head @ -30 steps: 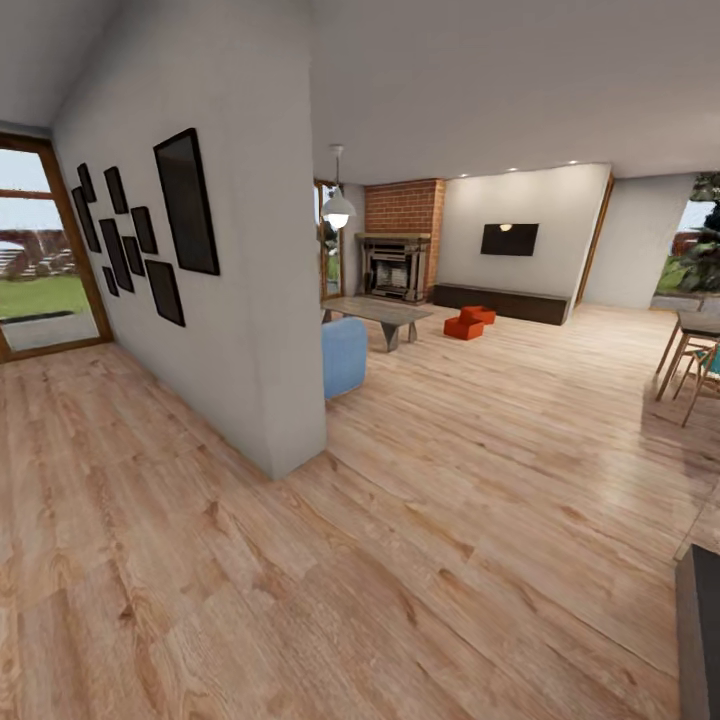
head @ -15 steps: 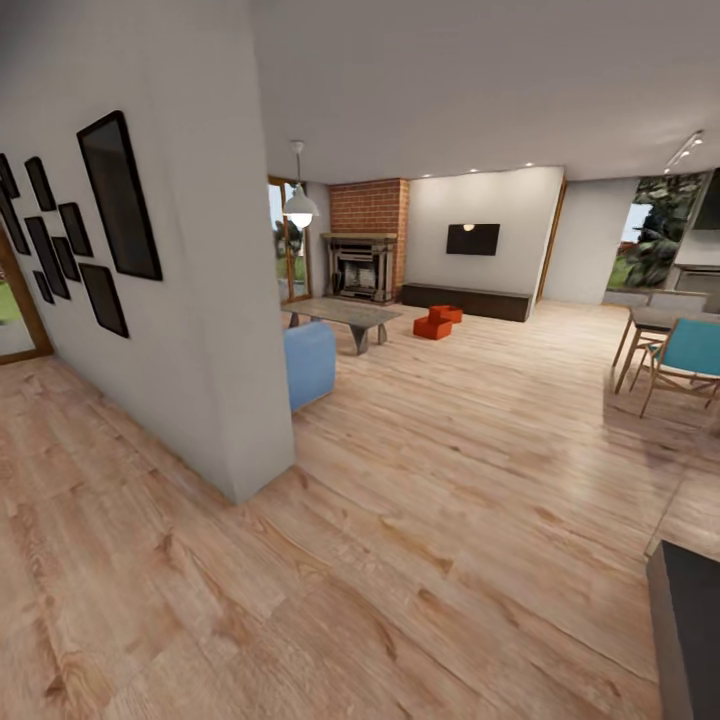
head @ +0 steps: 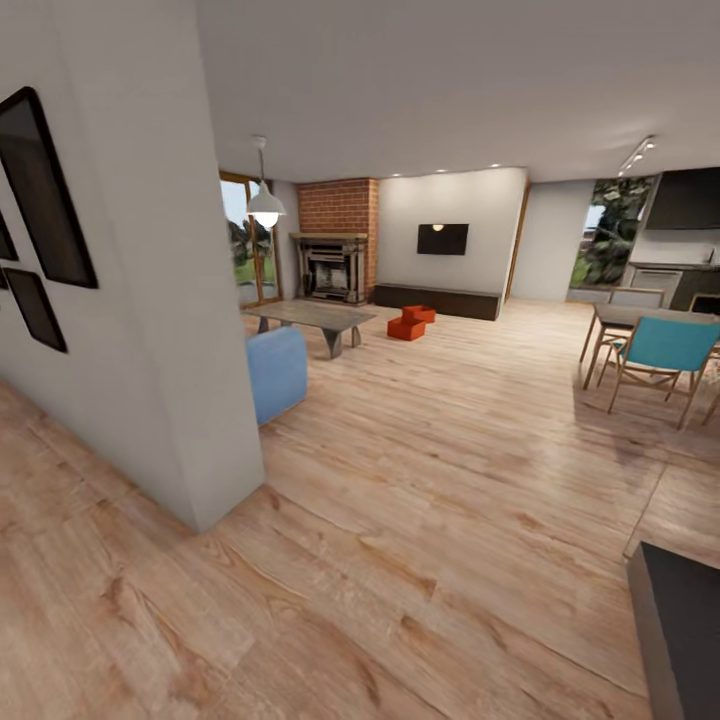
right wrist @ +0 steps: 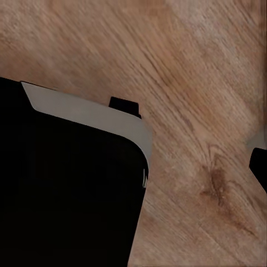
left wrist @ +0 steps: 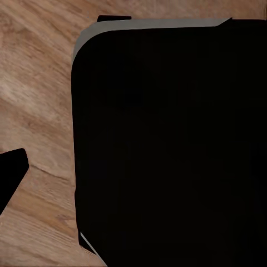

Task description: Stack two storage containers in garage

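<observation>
Far off, two storage containers [head: 411, 321] touching on living-room floor [head: 450, 450], jaws' state untellable.

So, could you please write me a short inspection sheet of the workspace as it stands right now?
Surface: light wood plank floor, bare along the way ahead.
Job's things: two orange-red storage containers on the floor far ahead, close together, between the grey table and the low dark TV bench.
Clutter: blue sofa past the white wall corner; dining table with a teal chair at the right.
Tools: dark parts over the planks in both wrist views; open or shut cannot be told.
Cables: nothing seen.
Surroundings: brick chimney with fireplace, wall TV, pendant lamp, black frames on the wall.
</observation>
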Controlling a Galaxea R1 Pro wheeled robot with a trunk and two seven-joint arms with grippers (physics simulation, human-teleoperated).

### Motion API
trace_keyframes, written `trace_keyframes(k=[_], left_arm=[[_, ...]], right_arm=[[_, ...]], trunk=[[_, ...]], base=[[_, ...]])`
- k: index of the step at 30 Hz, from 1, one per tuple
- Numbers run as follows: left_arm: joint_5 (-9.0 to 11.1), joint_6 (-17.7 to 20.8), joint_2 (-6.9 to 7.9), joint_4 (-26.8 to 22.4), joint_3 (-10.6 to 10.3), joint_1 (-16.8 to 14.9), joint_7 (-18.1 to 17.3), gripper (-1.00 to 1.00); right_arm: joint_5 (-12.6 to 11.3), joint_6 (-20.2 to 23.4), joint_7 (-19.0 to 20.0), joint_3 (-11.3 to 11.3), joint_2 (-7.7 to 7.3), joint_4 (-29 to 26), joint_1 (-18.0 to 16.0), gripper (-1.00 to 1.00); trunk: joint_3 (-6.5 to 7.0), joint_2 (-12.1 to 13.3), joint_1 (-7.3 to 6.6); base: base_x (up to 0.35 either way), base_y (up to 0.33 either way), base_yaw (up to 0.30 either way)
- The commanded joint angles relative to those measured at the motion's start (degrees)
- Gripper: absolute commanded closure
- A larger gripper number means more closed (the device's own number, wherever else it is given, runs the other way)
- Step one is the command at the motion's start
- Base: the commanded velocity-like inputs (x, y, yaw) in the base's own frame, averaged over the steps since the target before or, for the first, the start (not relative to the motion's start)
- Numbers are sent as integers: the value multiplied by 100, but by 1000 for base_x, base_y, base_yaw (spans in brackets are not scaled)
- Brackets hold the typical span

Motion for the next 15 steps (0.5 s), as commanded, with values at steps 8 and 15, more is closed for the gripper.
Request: trace_keyframes(k=[8, 15], left_arm=[[7, -13, 0, 1, 4, -2, -7, -100], [7, -12, 0, 1, 4, -2, -7, -100]], right_arm=[[-20, -20, -6, 60, 10, 12, -5, -100], [-10, -20, -6, 84, 9, 12, -5, -100]], trunk=[[-6, -3, 3], [-6, -3, 3]], base=[[322, 0, -249], [322, 0, -246]])
